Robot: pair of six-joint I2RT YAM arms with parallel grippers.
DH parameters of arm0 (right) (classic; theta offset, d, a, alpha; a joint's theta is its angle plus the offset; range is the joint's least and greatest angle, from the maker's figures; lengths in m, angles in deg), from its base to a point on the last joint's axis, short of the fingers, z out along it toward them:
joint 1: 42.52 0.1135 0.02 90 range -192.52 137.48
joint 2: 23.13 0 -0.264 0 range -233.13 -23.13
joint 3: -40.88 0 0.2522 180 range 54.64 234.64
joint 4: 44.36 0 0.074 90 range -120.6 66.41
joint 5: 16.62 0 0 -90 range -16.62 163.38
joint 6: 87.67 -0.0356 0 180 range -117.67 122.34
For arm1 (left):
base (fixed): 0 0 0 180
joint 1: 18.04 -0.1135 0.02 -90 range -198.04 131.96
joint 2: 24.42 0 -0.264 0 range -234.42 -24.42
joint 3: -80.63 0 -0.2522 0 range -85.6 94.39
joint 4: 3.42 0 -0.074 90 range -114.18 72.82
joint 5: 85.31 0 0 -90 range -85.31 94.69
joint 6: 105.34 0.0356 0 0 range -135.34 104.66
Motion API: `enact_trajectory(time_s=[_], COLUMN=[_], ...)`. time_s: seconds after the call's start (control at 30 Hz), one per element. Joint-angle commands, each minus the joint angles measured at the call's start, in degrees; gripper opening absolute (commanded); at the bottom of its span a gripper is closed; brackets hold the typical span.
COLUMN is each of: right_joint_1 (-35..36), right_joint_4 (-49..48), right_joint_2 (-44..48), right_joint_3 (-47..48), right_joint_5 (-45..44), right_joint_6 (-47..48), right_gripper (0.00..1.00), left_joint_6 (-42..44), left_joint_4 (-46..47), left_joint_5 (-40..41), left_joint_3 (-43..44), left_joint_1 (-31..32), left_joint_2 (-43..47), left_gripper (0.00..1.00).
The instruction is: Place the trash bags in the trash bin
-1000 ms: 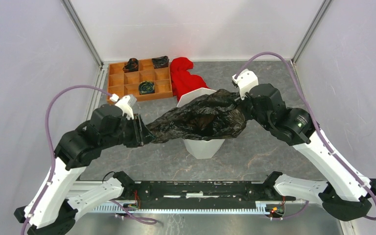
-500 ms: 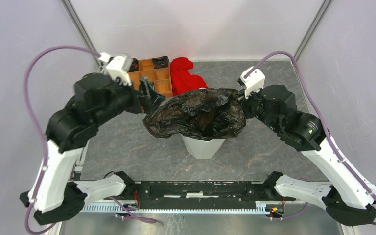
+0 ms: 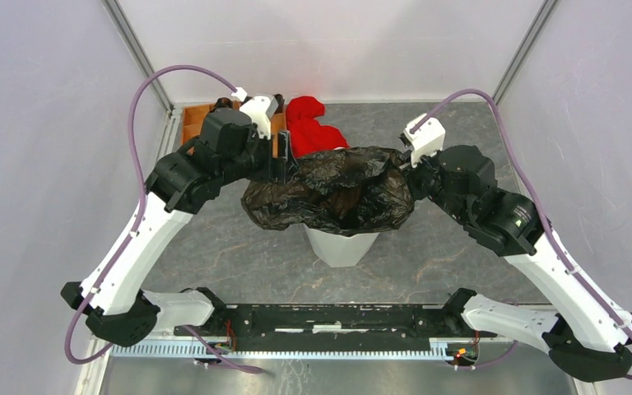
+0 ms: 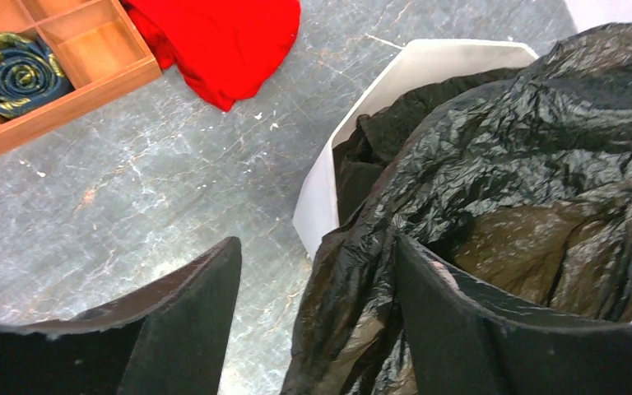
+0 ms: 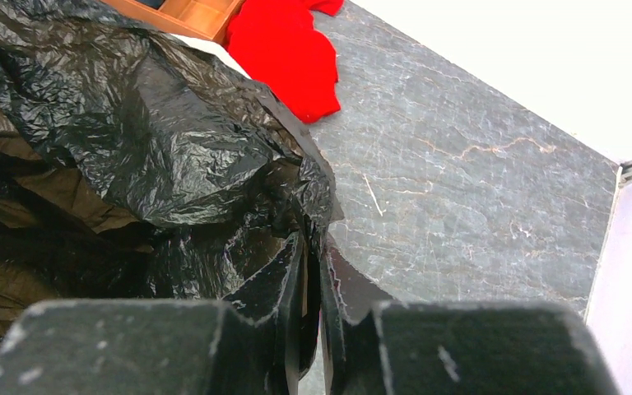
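The black trash bag (image 3: 329, 193) is draped over the mouth of the white trash bin (image 3: 343, 247), spilling down its left side. My left gripper (image 3: 284, 164) is open at the bag's back left edge. In the left wrist view its jaws (image 4: 317, 243) are spread wide, and bag film (image 4: 527, 140) hangs between them against the right finger, beside the bin's rim (image 4: 436, 58). My right gripper (image 3: 403, 169) is shut on the bag's right edge; the right wrist view shows the jaws (image 5: 313, 247) pinching a fold of bag (image 5: 132, 123).
A red cloth heap (image 3: 313, 132) lies just behind the bin and also shows in the left wrist view (image 4: 222, 41). A brown wooden compartment tray (image 4: 66, 74) with a dark rolled item (image 4: 12, 70) sits at the back left, mostly hidden under my left arm. Enclosure walls stand on both sides.
My left arm swung up and back from the front left to the bin's back left, and its jaws opened. The bag, stretched leftwards before, has slumped over the bin. The right gripper barely moved.
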Motion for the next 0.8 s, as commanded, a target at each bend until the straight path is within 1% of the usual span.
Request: enact_trajectory(time_s=[0.0,0.07,0.17,0.27,0.4,0.53,0.63,0.77], right_joint_1=[-0.02,-0.11,-0.36,-2.12,-6.24,-7.92,-8.24,-8.45], right_joint_4=[-2.77,-2.7,-2.03,-1.36,-2.02,-2.94,-3.89,-4.35], right_joint_2=[1.0,0.81,-0.16,-1.53,-2.62,-3.77,-4.63,-4.87], right_joint_3=[-0.89,-1.45,-2.06,-2.63,-3.68,-4.33,-5.72,-9.28], right_joint_5=[-2.89,-4.84,-7.69,-8.28,-5.79,-5.15,-3.41,-4.1], right_joint_6=[-0.38,-1.76,-3.37,-3.73,-3.46,-3.04,-2.49,-2.71], right_gripper=[0.16,0.14,0.07,0.07,0.07,0.13,0.13,0.13], left_joint_6=[0.15,-1.02,-2.96,-4.3,-5.27,-6.32,-6.7,-7.34], left_joint_4=[5.15,5.44,5.58,5.47,7.19,9.1,10.87,12.5], left_joint_5=[-0.18,-0.05,1.31,3.4,7.76,13.44,17.71,17.63], left_joint_3=[0.57,1.16,2.32,3.7,5.15,5.32,2.98,-2.15], left_joint_1=[-0.09,-0.09,-0.09,-0.17,-0.47,-1.12,-1.73,-2.97], left_joint_2=[0.32,-0.89,-3.69,-6.96,-10.28,-12.42,-12.95,-13.39], left_gripper=[0.68,0.53,0.25,0.04,0.02,0.02,0.02,0.02])
